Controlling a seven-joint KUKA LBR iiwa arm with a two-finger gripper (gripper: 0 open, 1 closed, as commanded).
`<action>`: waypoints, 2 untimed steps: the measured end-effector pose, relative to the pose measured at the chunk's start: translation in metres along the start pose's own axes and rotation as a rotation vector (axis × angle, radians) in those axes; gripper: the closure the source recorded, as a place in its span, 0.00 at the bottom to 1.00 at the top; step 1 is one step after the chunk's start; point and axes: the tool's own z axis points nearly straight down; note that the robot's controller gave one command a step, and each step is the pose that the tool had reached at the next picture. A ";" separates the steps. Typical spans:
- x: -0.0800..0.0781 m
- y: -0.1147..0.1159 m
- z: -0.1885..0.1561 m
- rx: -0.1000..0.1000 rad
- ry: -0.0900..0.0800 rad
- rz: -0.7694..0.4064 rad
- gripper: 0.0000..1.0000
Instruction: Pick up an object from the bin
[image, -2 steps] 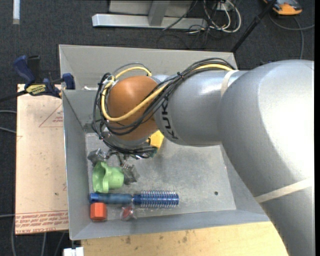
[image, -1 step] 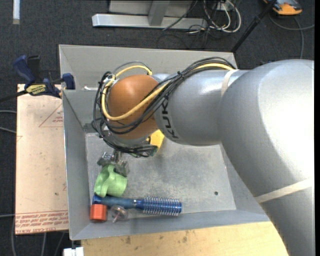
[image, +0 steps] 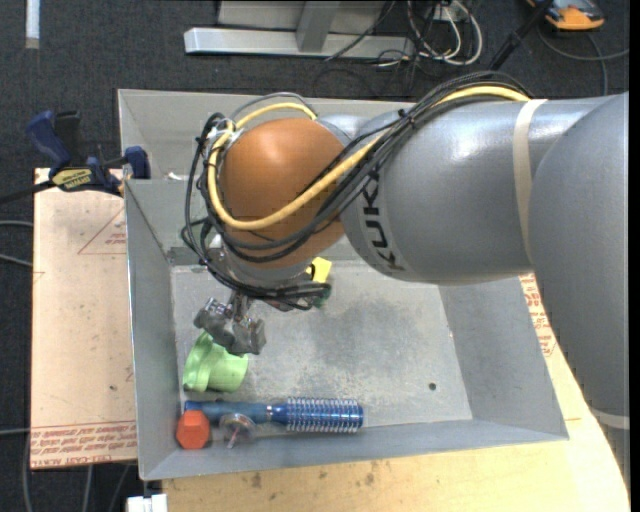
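Gripper (image: 231, 327) just above-right of green plastic fitting (image: 213, 369); blue brush (image: 305, 414) just below fitting. Gripper open/closed: can't tell.

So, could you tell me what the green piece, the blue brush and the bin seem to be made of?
Green piece: likely moulded plastic, matt, one even colour. Blue brush: probably plastic, its ribbed bristle section catching light. Bin: looks like sheet metal, dull grey, floor scuffed.
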 end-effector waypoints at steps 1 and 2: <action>0.001 0.000 0.039 -0.006 0.008 0.050 1.00; 0.000 0.000 0.037 -0.005 0.007 0.050 0.00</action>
